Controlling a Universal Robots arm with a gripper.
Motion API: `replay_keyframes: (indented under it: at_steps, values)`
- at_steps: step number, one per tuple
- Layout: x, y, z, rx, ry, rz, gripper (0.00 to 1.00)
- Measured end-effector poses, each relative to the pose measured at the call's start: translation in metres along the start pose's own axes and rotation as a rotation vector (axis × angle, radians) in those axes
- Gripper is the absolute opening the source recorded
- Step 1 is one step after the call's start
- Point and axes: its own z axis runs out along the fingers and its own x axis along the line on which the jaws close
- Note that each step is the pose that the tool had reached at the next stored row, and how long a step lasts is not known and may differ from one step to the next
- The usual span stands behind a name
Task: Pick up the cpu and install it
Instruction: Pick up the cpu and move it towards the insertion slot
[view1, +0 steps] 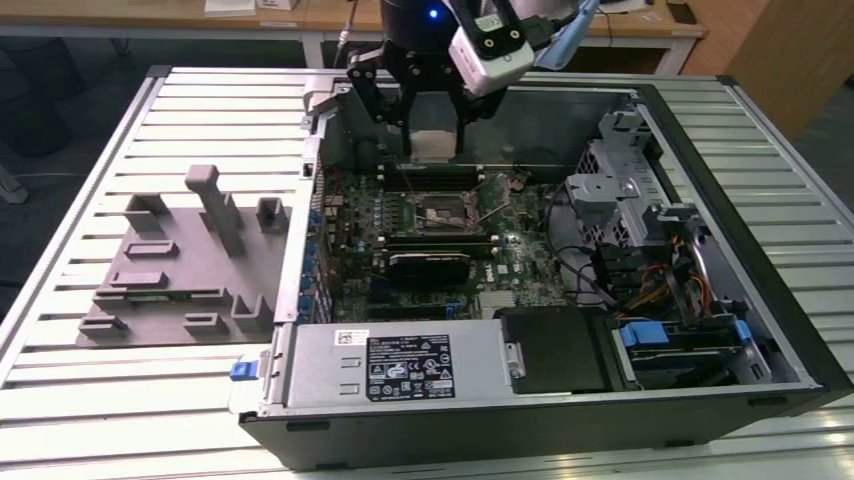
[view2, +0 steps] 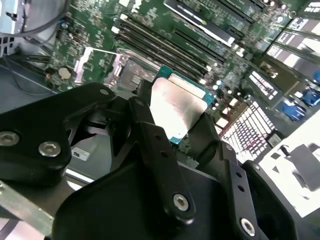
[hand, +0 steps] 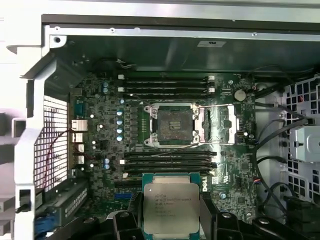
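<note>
Pincer closed on cpu — over motherboard | socket lid open | cpu top printed

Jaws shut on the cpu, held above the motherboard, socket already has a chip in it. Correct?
No: the socket is empty, per the first wrist view. The rest holds: the gripper has its jaws shut on the cpu above the motherboard.

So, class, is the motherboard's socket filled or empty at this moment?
Empty: the socket shows a bare dark bed; the cpu is clamped in the gripper, clear of it.
</note>
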Motion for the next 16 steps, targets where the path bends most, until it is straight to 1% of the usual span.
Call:
replay_keyframes:
  at_steps: [7,16]
  values:
    - [-0.0145,0.0005,0.0011,0.0000,0.0000,0.000,0.54]
    - [-0.0311,0.0011,0.0023,0.0000,0.0000,0.000,0.54]
